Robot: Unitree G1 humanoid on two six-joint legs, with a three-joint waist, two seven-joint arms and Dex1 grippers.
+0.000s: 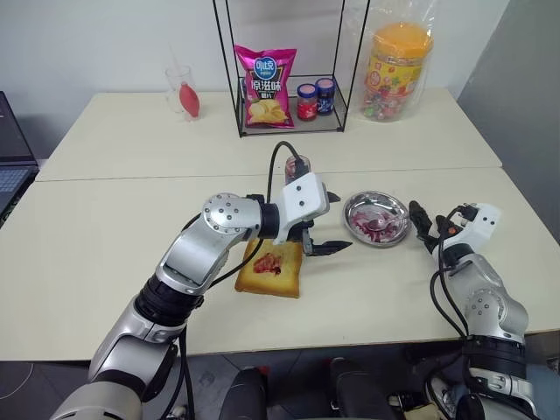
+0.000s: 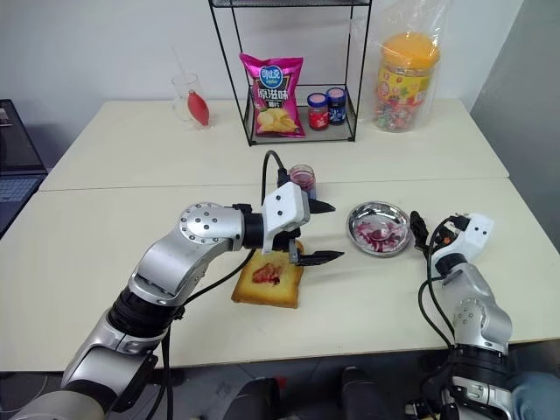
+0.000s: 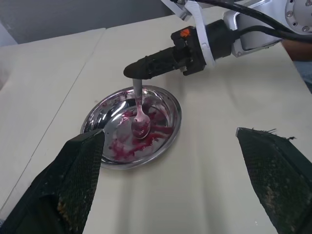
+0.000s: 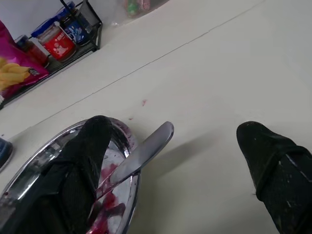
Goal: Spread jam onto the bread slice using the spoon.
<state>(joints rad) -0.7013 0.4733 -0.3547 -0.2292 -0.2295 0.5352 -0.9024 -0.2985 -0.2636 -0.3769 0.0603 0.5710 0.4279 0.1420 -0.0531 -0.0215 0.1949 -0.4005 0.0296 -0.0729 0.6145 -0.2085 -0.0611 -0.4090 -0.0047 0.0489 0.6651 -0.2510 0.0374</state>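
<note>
Your right gripper [image 4: 170,161] is spread, the spoon [image 3: 140,118] lies loose in the steel dish [image 3: 171,127]: thin, slick, jam-smeared, so pinch its handle; left gripper [image 3: 170,185] gapes too.

jam [image 3: 127,146]: dark red-pink smears
bread slice [image 1: 272,270]: golden-brown, darker crust, red patch
spoon [image 3: 140,123]: shiny silver
dish [image 3: 171,130]: mirror-bright metal
table [image 1: 105,254]: pale cream
chip bag [image 1: 265,85]: magenta, yellow chips printed
jar lids [image 1: 315,87]: dark blue

Bright even indoor light, soft shadows under the arms on the pale table [image 1: 105,254], glare on the steel dish [image 3: 173,114] and the spoon [image 4: 146,148], near fingers [image 4: 273,170] in the wrist views blurred, head views sharp
</note>
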